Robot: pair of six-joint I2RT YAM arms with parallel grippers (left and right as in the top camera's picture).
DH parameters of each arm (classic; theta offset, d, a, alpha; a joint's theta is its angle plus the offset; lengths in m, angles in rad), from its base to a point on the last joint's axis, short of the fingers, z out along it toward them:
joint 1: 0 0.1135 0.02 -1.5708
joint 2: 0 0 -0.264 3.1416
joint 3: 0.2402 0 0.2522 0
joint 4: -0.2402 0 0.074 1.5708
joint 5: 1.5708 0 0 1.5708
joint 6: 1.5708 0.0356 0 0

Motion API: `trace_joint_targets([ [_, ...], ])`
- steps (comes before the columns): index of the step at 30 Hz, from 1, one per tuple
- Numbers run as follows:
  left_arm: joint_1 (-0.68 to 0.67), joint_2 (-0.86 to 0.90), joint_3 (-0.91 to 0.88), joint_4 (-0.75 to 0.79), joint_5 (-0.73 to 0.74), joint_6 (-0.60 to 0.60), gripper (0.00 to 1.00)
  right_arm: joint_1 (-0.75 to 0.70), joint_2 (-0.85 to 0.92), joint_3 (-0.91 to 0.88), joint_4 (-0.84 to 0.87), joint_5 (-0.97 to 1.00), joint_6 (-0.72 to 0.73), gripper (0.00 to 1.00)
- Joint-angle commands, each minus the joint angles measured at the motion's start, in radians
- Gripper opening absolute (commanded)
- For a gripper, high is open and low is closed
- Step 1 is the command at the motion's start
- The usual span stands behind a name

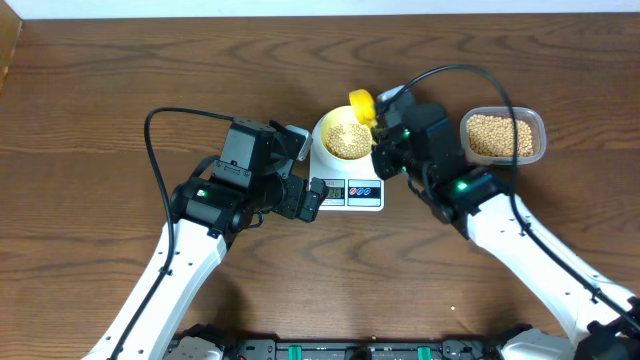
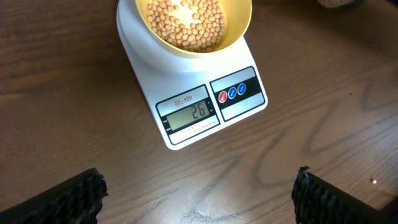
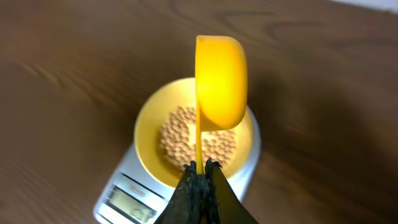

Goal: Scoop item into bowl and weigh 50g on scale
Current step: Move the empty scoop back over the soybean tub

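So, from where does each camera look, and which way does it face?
Overhead: fixed above the table, facing straight down; left arm, right arm, scale, bowl and a clear tub of beans show.
Left wrist: on the left arm, facing down at the scale's display; open left fingers at the bottom corners.
Right wrist: on the right arm, facing along shut right fingers holding a yellow scoop above the bowl.
Shared: all see the bowl of beans on the scale.

A bowl of beans sits on the scale, mid-table. The right gripper holds a yellow scoop over the bowl's far rim. A tub of beans lies just beyond that arm. The left gripper, spread wide, hovers beside the scale's display.
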Motion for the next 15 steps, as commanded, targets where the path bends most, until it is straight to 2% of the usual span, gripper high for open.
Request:
trace_joint_targets([
  [1, 0.003, 0.000, 0.001, 0.001, -0.011, 0.014, 0.98, -0.076, -0.031, 0.012, 0.020, -0.154, 0.202, 0.01],
  [7, 0.003, 0.000, 0.001, 0.001, -0.011, 0.014, 0.98, -0.262, -0.044, 0.012, 0.054, -0.388, 0.227, 0.01],
  [10, 0.003, 0.000, 0.001, 0.001, -0.011, 0.014, 0.98, -0.352, -0.044, 0.012, 0.053, -0.397, 0.227, 0.01],
  [15, 0.003, 0.000, 0.001, 0.001, -0.011, 0.014, 0.98, -0.411, -0.043, 0.012, 0.054, -0.392, 0.226, 0.01],
])
